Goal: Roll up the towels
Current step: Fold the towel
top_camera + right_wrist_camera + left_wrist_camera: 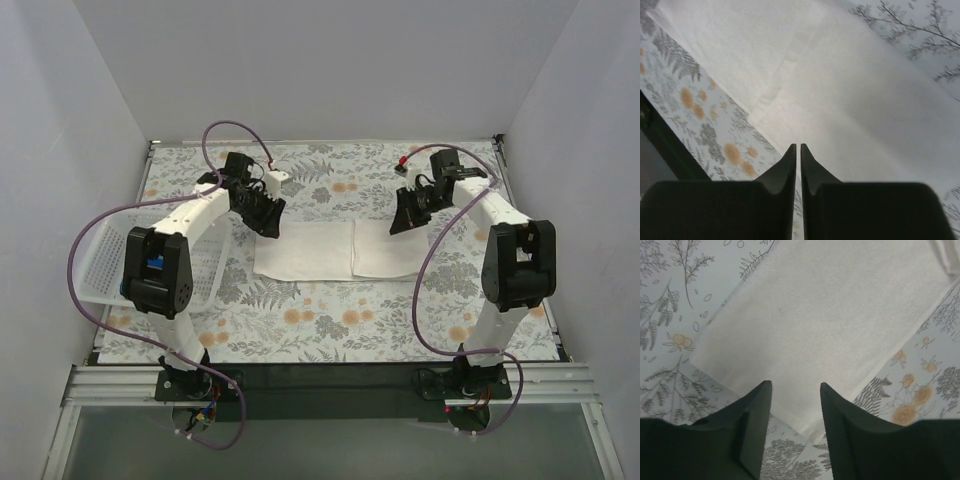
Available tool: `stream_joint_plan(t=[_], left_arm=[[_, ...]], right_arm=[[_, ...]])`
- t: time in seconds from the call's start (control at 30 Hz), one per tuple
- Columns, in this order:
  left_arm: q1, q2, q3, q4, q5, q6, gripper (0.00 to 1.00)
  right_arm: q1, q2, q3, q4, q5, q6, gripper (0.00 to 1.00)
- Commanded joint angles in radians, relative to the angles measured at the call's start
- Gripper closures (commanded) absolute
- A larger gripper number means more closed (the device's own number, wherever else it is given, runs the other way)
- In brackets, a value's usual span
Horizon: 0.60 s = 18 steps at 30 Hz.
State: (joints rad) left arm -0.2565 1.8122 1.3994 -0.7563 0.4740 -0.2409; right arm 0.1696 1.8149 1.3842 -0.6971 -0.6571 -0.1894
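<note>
The white towel [340, 250] lies flat and unrolled, a long rectangle. It sits just right of the basket [100, 268], with a crease across its middle.

White arms [190, 212] with black joints; looping purple cables [70, 262]; black tapered gripper fingers [755, 410].
</note>
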Motion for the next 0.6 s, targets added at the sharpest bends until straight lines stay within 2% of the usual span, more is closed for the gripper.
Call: stream_joint_plan(t=[0.0, 0.17, 0.27, 0.3, 0.43, 0.57], left_arm=[[-0.039, -0.037, -0.031, -0.008, -0.038, 0.022, 0.66], [-0.052, -0.027, -0.083, -0.020, -0.075, 0.020, 0.87], [-0.058, -0.002, -0.097, -0.026, -0.113, 0.022, 0.92], [-0.058, 0.027, -0.094, -0.029, -0.120, 0.023, 0.98], [-0.058, 0.110, -0.071, -0.021, -0.152, 0.038, 1.00], [-0.058, 0.211, 0.030, -0.026, -0.152, 0.052, 1.00]], right_arm=[[-0.041, -0.012, -0.016, -0.134, 0.096, -0.162, 0.91], [-0.068, -0.005, -0.120, -0.153, 0.155, -0.255, 0.97], [-0.068, 0.015, -0.183, -0.130, 0.152, -0.262, 0.98], [-0.068, 0.023, -0.197, -0.121, 0.149, -0.257, 0.98], [-0.068, 0.047, -0.266, -0.084, 0.123, -0.243, 0.98], [-0.061, 0.040, -0.342, -0.062, 0.064, -0.236, 0.97]])
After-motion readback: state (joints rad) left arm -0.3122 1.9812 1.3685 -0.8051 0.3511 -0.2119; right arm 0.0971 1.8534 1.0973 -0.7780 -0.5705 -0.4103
